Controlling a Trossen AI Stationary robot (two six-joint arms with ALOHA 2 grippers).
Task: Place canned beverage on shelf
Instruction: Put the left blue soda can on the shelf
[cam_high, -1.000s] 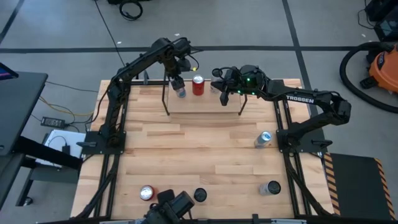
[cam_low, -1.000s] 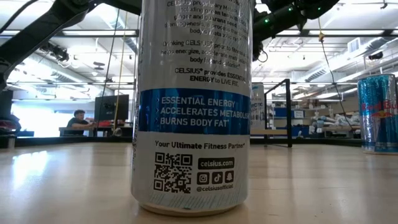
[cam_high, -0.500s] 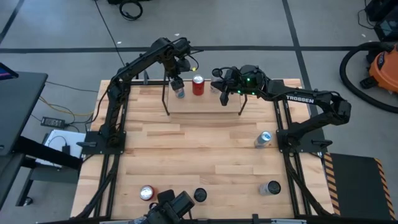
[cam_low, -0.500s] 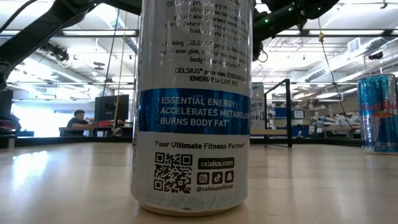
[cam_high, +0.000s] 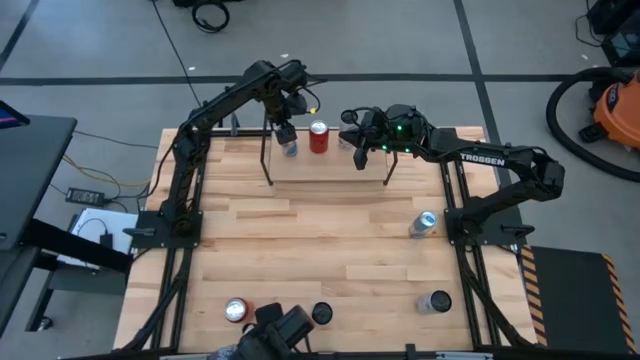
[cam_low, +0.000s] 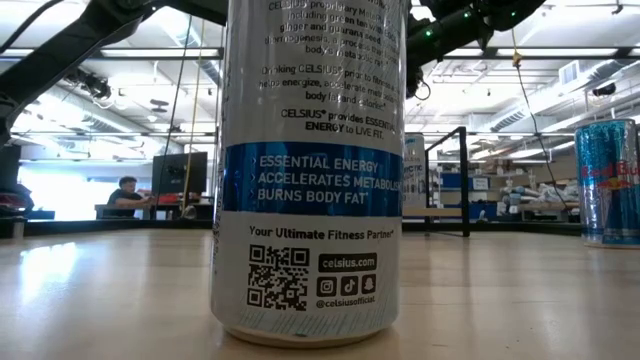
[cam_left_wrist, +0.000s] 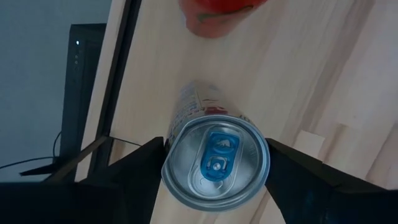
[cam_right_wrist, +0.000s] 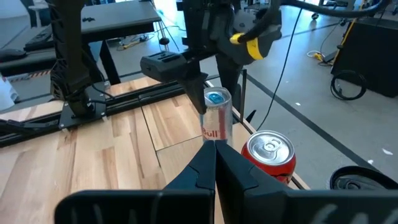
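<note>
Left wrist view: can upright on shelf, directly under left gripper, jaws slightly parted either side. Right gripper closed, idle nearby.

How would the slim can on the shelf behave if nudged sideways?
Likely tips easily: the slim can stands upright, tall and narrow, on the shelf. Its smooth metal wall probably slips. Seemingly unopened, so perhaps heavy.
</note>
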